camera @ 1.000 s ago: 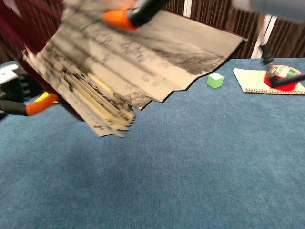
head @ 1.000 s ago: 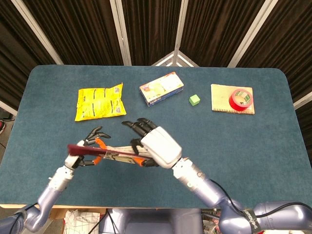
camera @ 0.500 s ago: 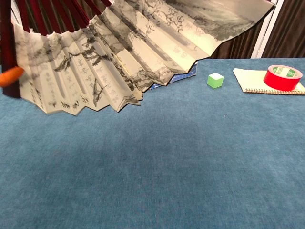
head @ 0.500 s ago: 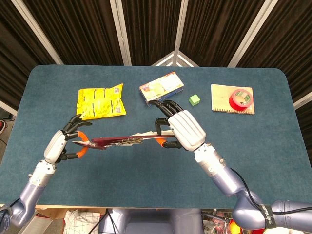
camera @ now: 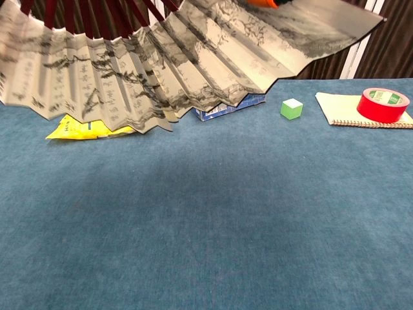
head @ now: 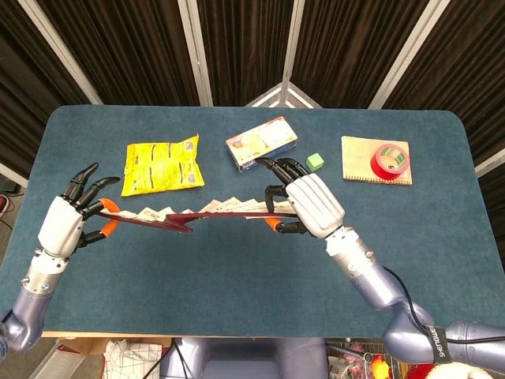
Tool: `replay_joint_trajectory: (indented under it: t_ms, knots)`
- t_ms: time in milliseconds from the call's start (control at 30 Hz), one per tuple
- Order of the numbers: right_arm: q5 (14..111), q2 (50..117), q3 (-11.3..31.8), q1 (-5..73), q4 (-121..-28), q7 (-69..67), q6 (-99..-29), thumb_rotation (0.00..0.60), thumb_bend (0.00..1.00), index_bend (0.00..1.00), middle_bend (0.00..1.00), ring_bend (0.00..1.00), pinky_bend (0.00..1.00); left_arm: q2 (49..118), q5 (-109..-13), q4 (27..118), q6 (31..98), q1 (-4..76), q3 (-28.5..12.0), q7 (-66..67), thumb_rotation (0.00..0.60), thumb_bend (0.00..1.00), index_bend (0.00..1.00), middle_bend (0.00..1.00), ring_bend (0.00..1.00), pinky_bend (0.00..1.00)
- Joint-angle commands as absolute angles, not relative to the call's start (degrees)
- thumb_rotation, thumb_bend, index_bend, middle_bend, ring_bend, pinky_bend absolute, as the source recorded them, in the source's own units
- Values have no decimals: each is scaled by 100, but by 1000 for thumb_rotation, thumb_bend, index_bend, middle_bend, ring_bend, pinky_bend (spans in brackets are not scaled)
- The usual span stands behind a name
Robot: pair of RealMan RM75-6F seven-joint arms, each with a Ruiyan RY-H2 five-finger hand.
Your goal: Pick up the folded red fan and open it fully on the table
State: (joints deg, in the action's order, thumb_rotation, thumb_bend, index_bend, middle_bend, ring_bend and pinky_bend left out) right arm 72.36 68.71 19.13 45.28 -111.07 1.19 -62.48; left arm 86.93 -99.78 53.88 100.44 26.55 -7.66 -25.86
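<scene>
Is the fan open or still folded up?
Spread open. The fan shows wide painted pleats in the chest view, held above the table between the left hand and right hand.

Fan (head: 213, 212) between both hands, tape roll (head: 389, 160) on notebook (head: 357, 160) far right

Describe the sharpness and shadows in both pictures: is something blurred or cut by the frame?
Head view: evenly lit and sharp; the fan shows nearly edge-on between the left hand and right hand. Chest view: the fan is very close, cropped at top and left, slightly soft, with a faint shadow on the table.
</scene>
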Motion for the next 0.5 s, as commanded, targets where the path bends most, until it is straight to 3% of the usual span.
replay_joint_trajectory:
  t_ms: [33, 500]
  knots:
    - [7324, 6921, 1869, 4507, -10983, 86, -6278, 600, 414, 803, 150, 202, 151, 8725, -10021, 5098, 10240, 2684, -861, -2336, 600, 546, 640, 209, 0, 130]
    - [7683, 7193, 1652, 4378, -10212, -256, -6411, 600, 416, 806, 150, 202, 151, 8934, -9813, 4006, 10442, 2865, -1043, -1973, 600, 545, 639, 201, 0, 130]
